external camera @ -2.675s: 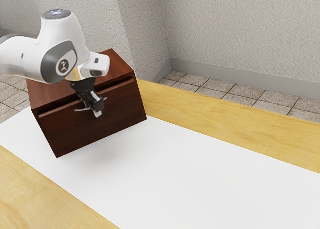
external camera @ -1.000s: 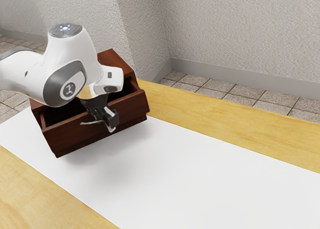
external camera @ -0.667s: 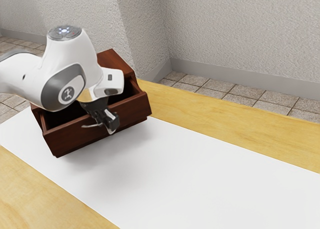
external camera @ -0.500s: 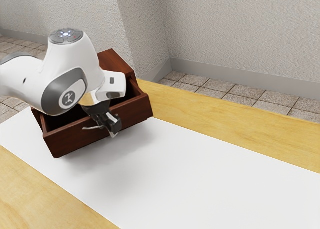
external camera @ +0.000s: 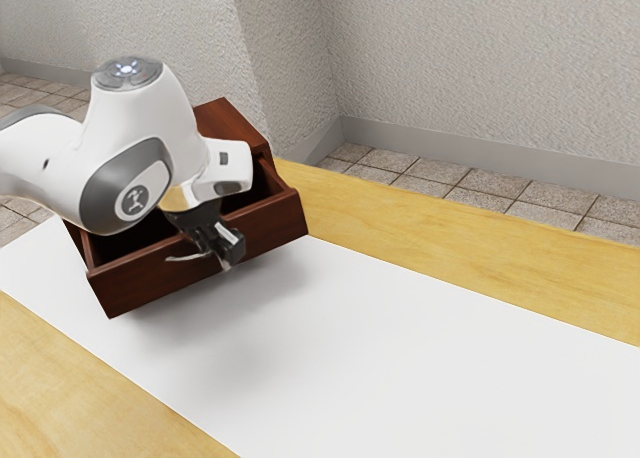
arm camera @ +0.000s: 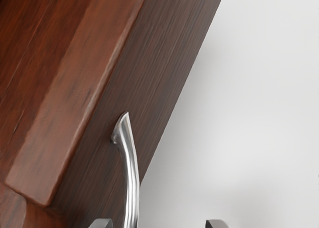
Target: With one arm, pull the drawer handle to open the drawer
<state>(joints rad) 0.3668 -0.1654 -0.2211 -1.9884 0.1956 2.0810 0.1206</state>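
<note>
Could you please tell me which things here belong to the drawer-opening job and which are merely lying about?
Part of the job: the drawer, partly pulled out; its silver handle; the tool at that handle; the wooden cabinet holding the drawer.

Just there: the white sheet; the table under it; the tiled floor.

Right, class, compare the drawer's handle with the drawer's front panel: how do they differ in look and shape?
The handle is shiny silver metal; the front panel is dark, grained wood. The handle is a thin curved bar; the front panel is a broad flat board. Both belong to the drawer, which stands pulled out.
</note>
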